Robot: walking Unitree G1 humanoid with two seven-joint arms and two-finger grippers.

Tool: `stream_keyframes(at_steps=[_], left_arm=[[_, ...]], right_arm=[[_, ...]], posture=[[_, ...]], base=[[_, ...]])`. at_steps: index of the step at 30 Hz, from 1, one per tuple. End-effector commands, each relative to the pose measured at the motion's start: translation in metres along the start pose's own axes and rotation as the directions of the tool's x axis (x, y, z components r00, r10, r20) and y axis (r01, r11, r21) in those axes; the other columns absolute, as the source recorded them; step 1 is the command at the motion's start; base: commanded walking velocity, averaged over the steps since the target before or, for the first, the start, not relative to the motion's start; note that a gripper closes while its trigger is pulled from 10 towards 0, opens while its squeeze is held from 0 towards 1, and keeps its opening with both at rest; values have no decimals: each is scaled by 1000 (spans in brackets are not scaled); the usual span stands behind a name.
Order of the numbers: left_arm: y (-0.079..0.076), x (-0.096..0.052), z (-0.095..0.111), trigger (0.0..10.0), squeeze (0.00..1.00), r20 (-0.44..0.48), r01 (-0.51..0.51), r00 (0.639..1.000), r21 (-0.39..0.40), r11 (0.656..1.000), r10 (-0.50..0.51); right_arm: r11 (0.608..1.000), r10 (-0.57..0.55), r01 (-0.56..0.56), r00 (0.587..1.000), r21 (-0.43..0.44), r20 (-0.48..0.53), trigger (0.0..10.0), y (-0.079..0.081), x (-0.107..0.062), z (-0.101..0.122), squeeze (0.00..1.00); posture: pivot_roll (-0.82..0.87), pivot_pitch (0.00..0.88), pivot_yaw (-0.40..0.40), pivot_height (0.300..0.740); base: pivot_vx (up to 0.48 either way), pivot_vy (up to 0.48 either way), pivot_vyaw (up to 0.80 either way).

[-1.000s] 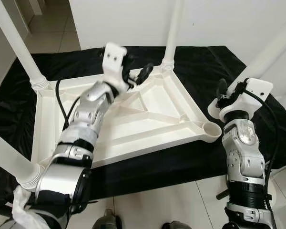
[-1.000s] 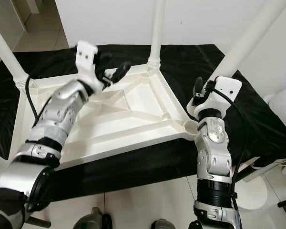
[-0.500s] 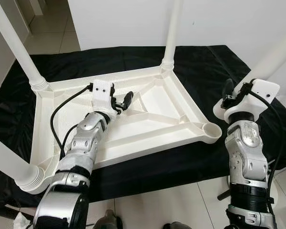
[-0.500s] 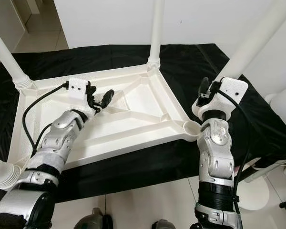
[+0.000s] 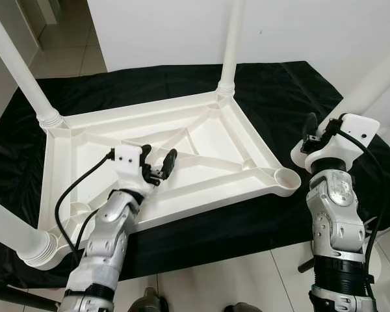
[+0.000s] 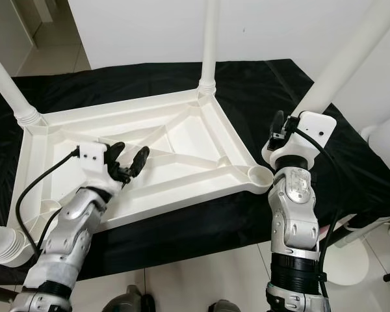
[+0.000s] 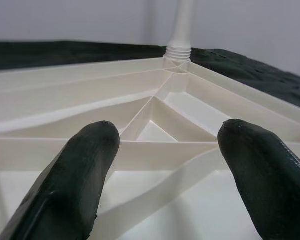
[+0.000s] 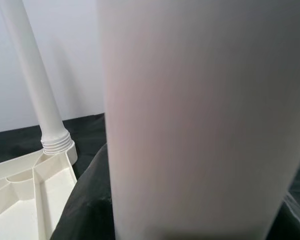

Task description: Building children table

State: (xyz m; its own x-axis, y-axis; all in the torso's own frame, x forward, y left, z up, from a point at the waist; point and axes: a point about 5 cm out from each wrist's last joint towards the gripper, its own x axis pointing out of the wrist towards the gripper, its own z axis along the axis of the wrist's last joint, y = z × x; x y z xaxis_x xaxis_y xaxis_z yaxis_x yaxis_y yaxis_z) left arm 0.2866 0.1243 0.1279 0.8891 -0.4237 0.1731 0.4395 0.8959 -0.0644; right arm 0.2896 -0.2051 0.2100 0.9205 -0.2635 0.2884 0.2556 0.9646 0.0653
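Left eye view: right claw (image 5: 320,132) grips the last leg (image 5: 370,81) beside the empty socket (image 5: 288,176); left claw (image 5: 157,165) hovers wide over the upside-down table (image 5: 201,140), touching nothing.

White plastic tabletop (image 5: 201,140) and white legs (image 5: 229,45), black cloth (image 5: 273,91) beneath, black gripper fingers (image 7: 85,175)

Even, bright indoor light, with soft shadows and no harsh glare. The head views are sharp, the white table top (image 5: 201,140) crisp against the black cloth (image 5: 273,91). In the right wrist view a table leg (image 8: 200,120) looms close, pale and blurred; the left wrist view's fingertips (image 7: 85,170) are soft.
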Motion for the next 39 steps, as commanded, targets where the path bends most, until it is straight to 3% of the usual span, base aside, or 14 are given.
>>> stream_keyframes(at_steps=[1,3,5,6,8,12,16,18,20,22,29,39], left_arm=[[-24,-2,5,10000,0,16,310,951,27,950,-310],[-24,-2,5,10000,0,16,310,951,27,950,-310],[-40,1,6,10000,0,-9,416,909,19,909,-416],[-40,1,6,10000,0,-9,416,909,19,909,-416],[-55,7,8,10000,0,-26,475,880,57,878,-475],[-59,10,8,10000,0,-34,489,872,66,870,-488],[-72,22,12,10000,0,-25,518,855,49,854,-517],[-87,25,15,10000,0,-49,572,816,-74,817,-576],[-91,23,16,10000,0,-56,596,796,-104,797,-603],[-98,18,18,10000,0,-66,651,756,-34,759,-651],[-101,23,19,10000,0,-69,680,733,34,733,-677],[-105,26,22,10000,0,-98,687,726,47,725,-681]], right_arm=[[1000,-2,2,1000,0,15,10000,1,-1,3,0],[1000,-2,2,1000,0,15,10000,1,-1,3,0],[1000,-5,5,1000,-3,12,10000,0,-1,2,0],[1000,-5,5,1000,-3,12,10000,0,-1,2,0],[1000,-6,6,1000,-3,5,10000,-1,-1,1,0],[1000,-6,6,1000,-2,2,10000,-1,-1,0,0],[1000,4,-4,1000,-14,-11,10000,-1,-2,-4,0],[999,23,-25,999,-41,-34,10000,-1,-6,-9,0],[998,29,-31,999,-52,-41,10000,-1,-7,-11,0],[996,57,-60,996,-62,-63,10000,-2,-10,-18,0],[989,120,-128,988,-79,-93,10000,0,-8,-33,0],[986,145,-156,978,-60,-148,10000,2,-2,-52,0]], posture=[[-2,0,45,740],[-2,0,45,740],[8,0,39,740],[8,0,39,740],[10,0,34,740],[10,0,36,740],[1,0,40,740],[-8,1,38,740],[-8,1,38,740],[-7,4,33,740],[-4,7,26,740],[0,10,18,740]], base=[[0,0,0],[0,0,0],[0,0,0],[0,0,0],[0,0,0],[0,0,0],[0,0,0],[0,0,0],[0,0,0],[0,0,0],[0,0,0],[0,0,0]])
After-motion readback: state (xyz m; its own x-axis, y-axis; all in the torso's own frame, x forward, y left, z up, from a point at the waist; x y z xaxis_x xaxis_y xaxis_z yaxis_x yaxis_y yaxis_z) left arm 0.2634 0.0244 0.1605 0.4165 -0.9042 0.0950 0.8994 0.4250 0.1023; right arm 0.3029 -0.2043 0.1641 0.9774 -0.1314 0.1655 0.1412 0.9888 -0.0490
